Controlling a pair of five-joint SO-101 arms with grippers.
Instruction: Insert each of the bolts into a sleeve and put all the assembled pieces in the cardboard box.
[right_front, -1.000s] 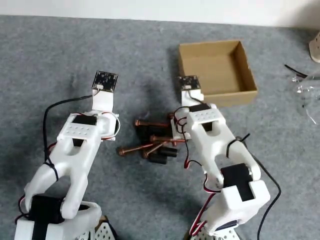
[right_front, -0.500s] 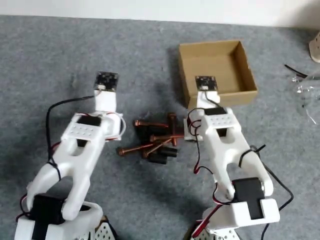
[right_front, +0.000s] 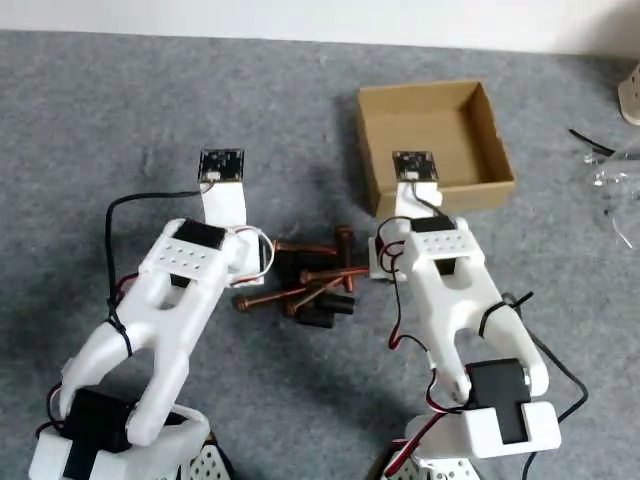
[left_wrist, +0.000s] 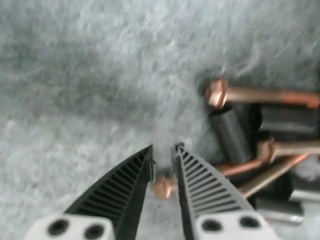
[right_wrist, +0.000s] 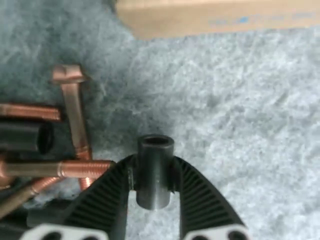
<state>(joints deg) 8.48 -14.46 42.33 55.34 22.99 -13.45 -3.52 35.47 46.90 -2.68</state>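
Nothing is legible; the blue print on the cardboard box (right_wrist: 175, 20) is too blurred to read.

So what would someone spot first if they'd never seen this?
Probably the heap of copper bolts and black sleeves in the middle of the grey mat. Next, the right gripper pinching one black sleeve, close to the empty cardboard box.
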